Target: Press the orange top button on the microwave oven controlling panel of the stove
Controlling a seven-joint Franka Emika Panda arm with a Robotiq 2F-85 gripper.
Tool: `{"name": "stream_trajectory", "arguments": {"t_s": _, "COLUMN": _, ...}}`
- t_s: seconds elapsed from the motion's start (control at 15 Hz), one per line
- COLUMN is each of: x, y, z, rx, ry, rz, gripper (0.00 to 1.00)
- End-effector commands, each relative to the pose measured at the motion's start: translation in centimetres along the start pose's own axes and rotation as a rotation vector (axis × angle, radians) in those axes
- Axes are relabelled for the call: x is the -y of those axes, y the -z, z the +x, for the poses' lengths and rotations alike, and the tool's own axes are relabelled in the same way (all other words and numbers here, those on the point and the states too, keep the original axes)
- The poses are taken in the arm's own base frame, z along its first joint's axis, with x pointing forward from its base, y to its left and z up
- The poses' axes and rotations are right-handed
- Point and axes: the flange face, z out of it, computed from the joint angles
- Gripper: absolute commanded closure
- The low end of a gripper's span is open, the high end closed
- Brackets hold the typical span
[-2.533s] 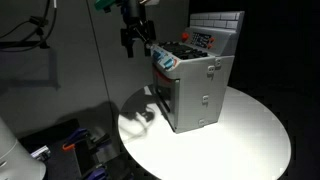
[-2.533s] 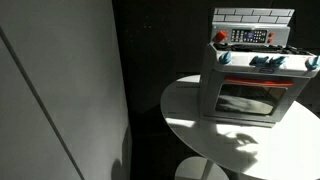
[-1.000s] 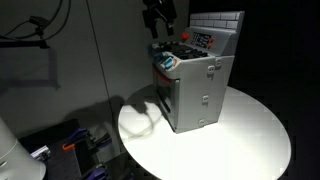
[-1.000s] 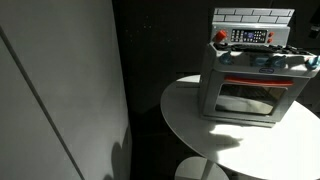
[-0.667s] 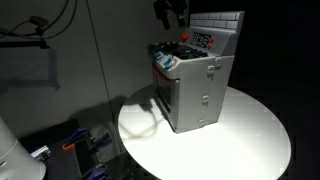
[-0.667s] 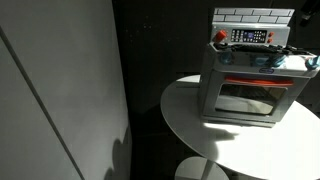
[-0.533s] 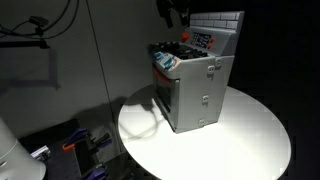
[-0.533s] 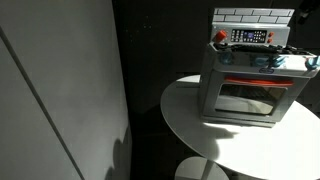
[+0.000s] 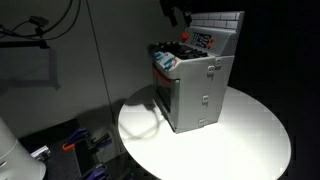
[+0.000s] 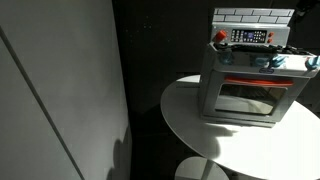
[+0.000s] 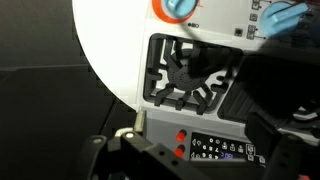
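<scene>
A grey toy stove (image 9: 195, 85) stands on a round white table (image 9: 250, 135); it also shows in an exterior view (image 10: 250, 85). Its back control panel (image 10: 250, 36) has an orange-red button (image 10: 221, 36) at its left end. In the wrist view the panel (image 11: 215, 148) shows two orange-red buttons (image 11: 180, 136) close together, beside a black burner grate (image 11: 185, 75). My gripper (image 9: 178, 14) hovers above the stove's back panel, apart from it. In the wrist view the gripper (image 11: 205, 165) looks open and empty, with the buttons between its dark fingers.
Blue knobs (image 10: 270, 62) line the stove front above the oven window (image 10: 245, 100). A grey wall panel (image 9: 70, 70) stands beside the table. Dark equipment with purple handles sits beside the table.
My gripper has risen from beside the stove's front corner and moved over the stove toward the back panel. The stove has not moved.
</scene>
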Motion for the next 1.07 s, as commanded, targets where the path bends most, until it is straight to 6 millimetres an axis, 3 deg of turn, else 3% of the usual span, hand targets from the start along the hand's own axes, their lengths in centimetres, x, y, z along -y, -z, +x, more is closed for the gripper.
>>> {"name": "stream_trajectory", "arguments": {"t_s": 0.0, "x": 0.0, "y": 0.0, "z": 0.0, "rx": 0.001, "ry": 0.0, "rz": 0.0, "gripper": 0.0}}
{"name": "stream_trajectory", "arguments": {"t_s": 0.53, "x": -1.2, "y": -0.8, "z": 2.7, "rx": -0.015, "ry": -0.258, "rz": 0.021, "gripper": 0.0}}
{"name": "stream_trajectory", "arguments": {"t_s": 1.0, "x": -1.8, "y": -3.5, "z": 5.5, "rx": -0.013, "ry": -0.411, "rz": 0.064, "gripper": 0.0}}
